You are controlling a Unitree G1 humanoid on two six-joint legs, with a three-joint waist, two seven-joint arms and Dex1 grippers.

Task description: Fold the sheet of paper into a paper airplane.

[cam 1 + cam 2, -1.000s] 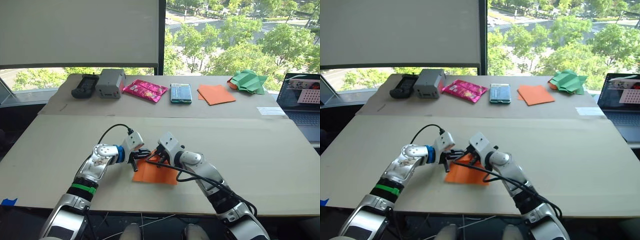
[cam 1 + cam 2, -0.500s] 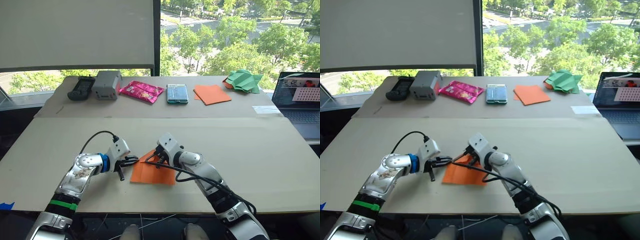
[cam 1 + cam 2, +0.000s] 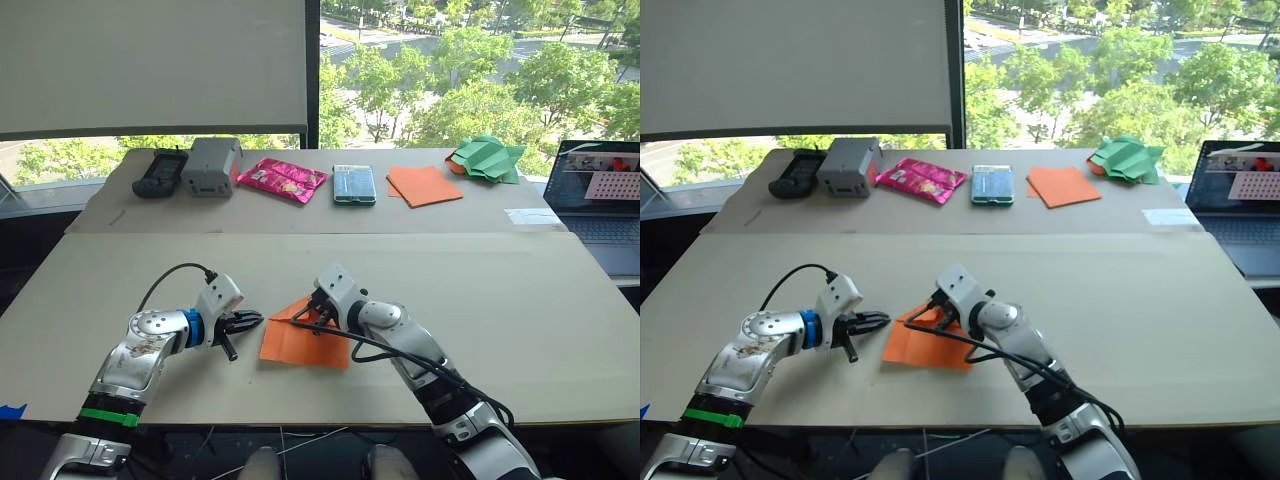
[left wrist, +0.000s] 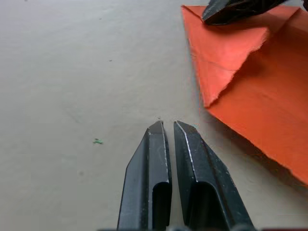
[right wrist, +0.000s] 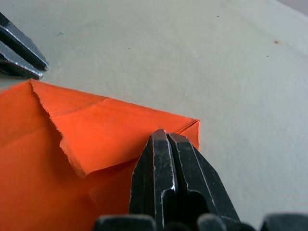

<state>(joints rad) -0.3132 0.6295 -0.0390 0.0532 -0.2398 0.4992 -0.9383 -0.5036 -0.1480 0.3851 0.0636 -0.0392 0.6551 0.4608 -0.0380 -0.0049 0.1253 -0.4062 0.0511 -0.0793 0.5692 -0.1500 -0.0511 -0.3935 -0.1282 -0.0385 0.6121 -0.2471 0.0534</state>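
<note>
- right gripper [image 5: 166,137] closed, fingertips pressing on folded sheet of paper [image 3: 300,345]
- left gripper [image 4: 166,126] closed, holding nothing, just beside paper's edge on table [image 3: 520,300]

Bright orange sheet of paper [image 3: 305,345]

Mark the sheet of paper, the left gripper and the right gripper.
sheet of paper [image 3: 300,345]: left eye view, flat lower layer.
left gripper [image 4: 166,126]: left wrist view, between its shut fingertips.
right gripper [image 5: 166,135]: right wrist view, between its fingertips, pressed on the paper's folded flap.
</note>
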